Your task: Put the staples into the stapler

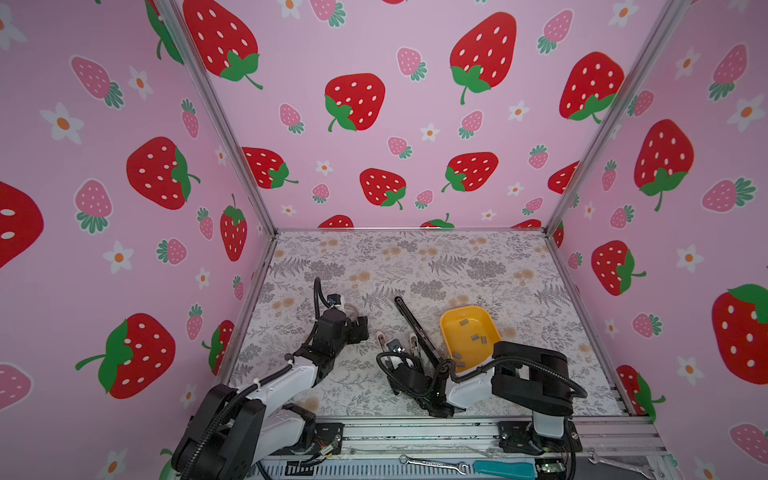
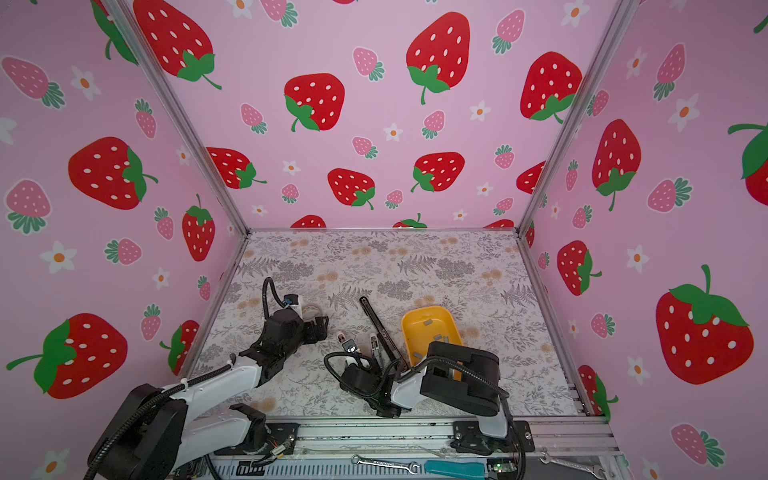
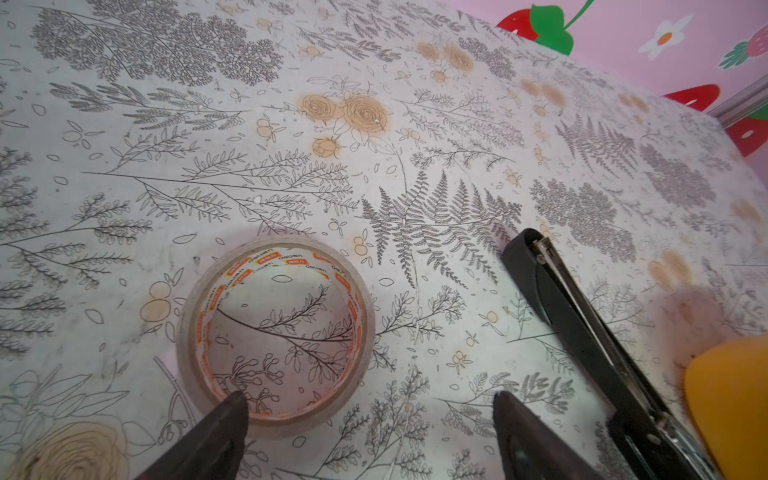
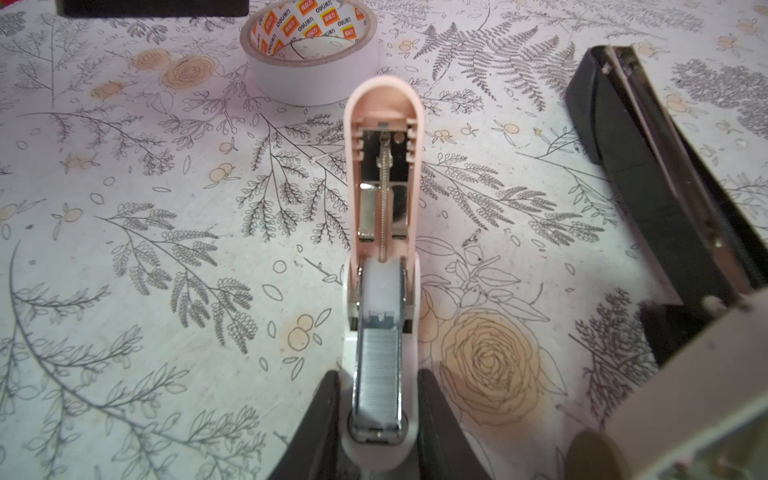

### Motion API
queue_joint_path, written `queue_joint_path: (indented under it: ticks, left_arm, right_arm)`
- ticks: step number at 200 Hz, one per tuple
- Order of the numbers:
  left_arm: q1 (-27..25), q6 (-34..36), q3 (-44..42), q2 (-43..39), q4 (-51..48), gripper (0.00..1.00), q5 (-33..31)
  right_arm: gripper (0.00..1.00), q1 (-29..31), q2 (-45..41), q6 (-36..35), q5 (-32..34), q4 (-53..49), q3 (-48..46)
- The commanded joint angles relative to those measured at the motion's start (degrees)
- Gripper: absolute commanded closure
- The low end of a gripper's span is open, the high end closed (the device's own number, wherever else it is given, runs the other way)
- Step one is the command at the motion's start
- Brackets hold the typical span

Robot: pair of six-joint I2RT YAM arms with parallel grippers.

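Note:
A pink stapler (image 4: 384, 108) lies opened flat on the table, its lid folded away from me. A strip of staples (image 4: 376, 353) sits in its metal channel in front of the white pusher. My right gripper (image 4: 377, 388) is shut on the sides of this stapler's base. In both top views more staples (image 1: 475, 337) (image 2: 428, 321) lie loose in a yellow tray (image 1: 453, 316) (image 2: 409, 328). My left gripper (image 3: 370, 401) (image 1: 359, 328) is open and holds nothing, hovering beside a tape roll (image 3: 276, 332).
A black stapler (image 3: 582, 332) (image 4: 665, 195) (image 1: 415, 328) lies opened flat between the pink one and the tray. A beige stapler (image 4: 685, 395) sits close to my right gripper. The tape roll (image 4: 311, 54) stands beyond the pink stapler's lid. Wrenches (image 1: 432, 462) lie on the front rail.

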Motion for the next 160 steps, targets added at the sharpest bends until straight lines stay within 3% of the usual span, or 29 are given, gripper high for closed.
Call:
queue_joint_path:
  ticks: [1,71,160]
  left_arm:
    - [-0.32,0.32,-1.25,-2.55,1.74,0.1,2.56]
    - [-3.02,-0.2,-3.02,-4.04,0.02,0.16,4.18]
    - [-7.81,1.57,-3.22,-3.92,-0.27,0.37,6.27]
  right_arm:
    - [0.79,0.32,1.77,-1.58,-4.13,-1.16,-1.09]
    - [0.8,1.48,1.45,-5.03,-5.82,2.67,-2.49]
    - [0.8,1.49,1.14,-6.9,-6.94,4.78,-2.95]
